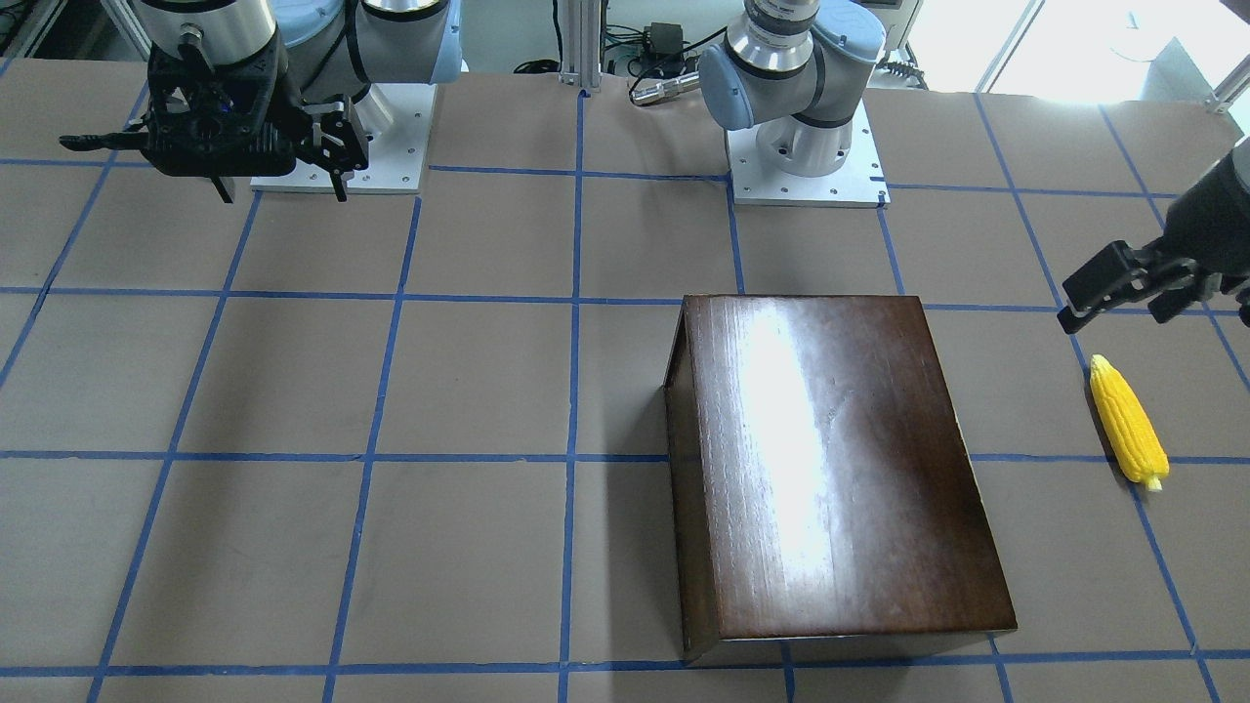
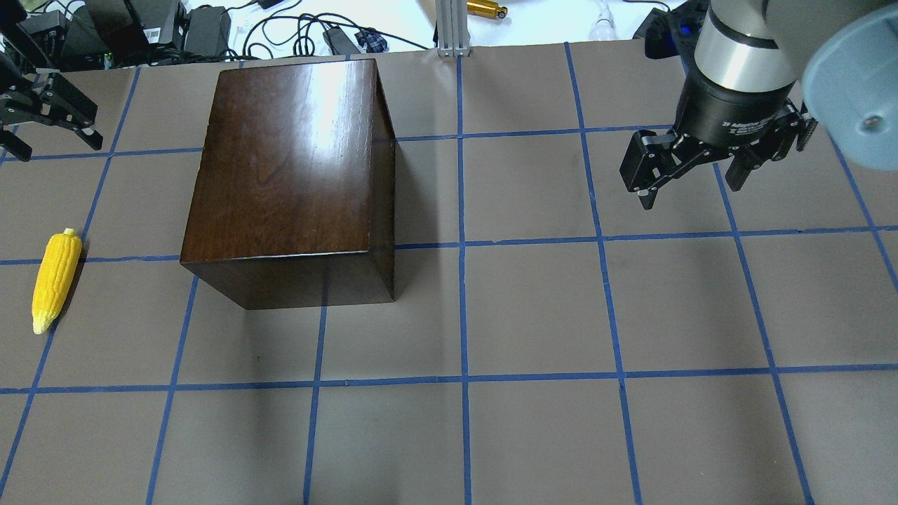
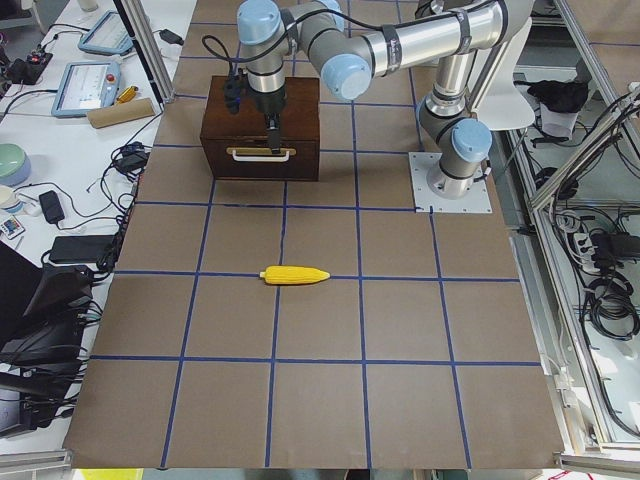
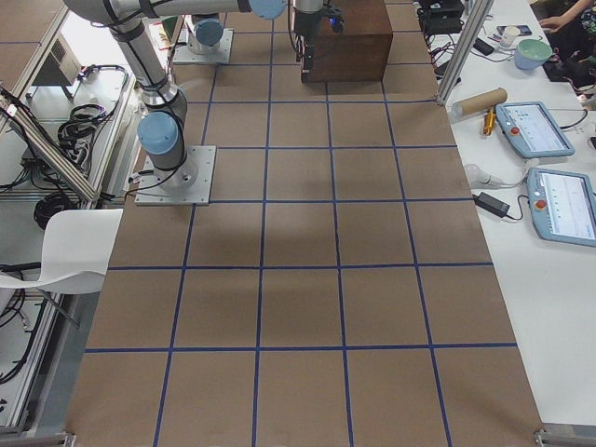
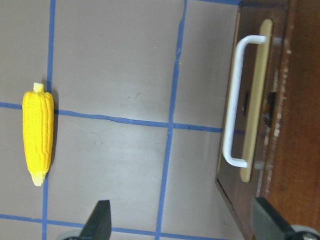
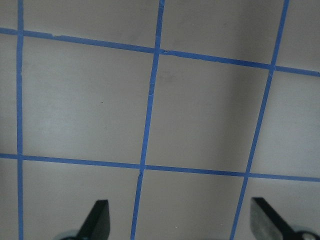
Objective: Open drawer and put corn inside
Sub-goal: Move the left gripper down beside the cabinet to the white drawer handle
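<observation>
The dark-brown wooden box point(image 2: 287, 161) stands left of the table's middle. Its drawer point(image 5: 257, 107) is shut, its front flush with the box, and a white handle point(image 5: 234, 100) shows on it in the left wrist view and in the exterior left view point(image 3: 261, 154). The yellow corn point(image 2: 55, 279) lies on the table left of the box, clear of it; it also shows in the left wrist view point(image 5: 38, 135). My left gripper point(image 2: 56, 147) hovers open and empty above the table between the corn and the box, on the drawer-front side. My right gripper point(image 2: 689, 193) hovers open and empty far right of the box.
The brown table top point(image 2: 533, 315) carries a grid of blue tape. Both arm bases point(image 1: 806, 146) stand on white plates at the robot's edge. Cables and devices point(image 2: 175, 28) lie past the far edge.
</observation>
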`<state>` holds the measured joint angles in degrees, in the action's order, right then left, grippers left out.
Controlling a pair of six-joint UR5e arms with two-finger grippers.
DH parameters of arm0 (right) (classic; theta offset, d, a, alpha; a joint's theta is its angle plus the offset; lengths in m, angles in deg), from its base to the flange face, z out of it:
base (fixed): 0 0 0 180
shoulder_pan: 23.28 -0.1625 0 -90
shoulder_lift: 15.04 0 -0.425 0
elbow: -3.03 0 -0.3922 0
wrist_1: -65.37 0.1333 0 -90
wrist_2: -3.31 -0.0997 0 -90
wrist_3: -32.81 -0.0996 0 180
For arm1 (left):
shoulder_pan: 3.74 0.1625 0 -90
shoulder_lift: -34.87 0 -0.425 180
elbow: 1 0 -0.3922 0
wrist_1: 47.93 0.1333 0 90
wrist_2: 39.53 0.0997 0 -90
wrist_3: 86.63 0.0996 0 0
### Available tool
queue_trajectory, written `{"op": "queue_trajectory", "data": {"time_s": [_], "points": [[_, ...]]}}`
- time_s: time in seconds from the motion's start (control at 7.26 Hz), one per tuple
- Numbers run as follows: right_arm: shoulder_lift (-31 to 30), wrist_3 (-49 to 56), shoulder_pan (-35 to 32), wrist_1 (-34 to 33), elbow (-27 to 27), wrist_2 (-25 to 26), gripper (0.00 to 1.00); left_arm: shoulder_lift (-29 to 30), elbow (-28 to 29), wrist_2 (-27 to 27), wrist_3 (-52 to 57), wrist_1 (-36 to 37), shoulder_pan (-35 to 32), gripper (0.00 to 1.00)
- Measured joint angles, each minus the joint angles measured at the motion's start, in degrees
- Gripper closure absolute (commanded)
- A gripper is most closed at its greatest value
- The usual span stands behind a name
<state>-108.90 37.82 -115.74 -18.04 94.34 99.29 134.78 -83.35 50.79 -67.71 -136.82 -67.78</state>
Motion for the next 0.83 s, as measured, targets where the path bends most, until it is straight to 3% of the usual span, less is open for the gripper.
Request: {"op": "queue_trajectory", "data": {"time_s": [0.83], "points": [[0.0,0.0,0.0,0.0,0.0,0.0,0.0,11.8,-0.2,-3.5,3.4,5.4,-0.1,0.0]]}}
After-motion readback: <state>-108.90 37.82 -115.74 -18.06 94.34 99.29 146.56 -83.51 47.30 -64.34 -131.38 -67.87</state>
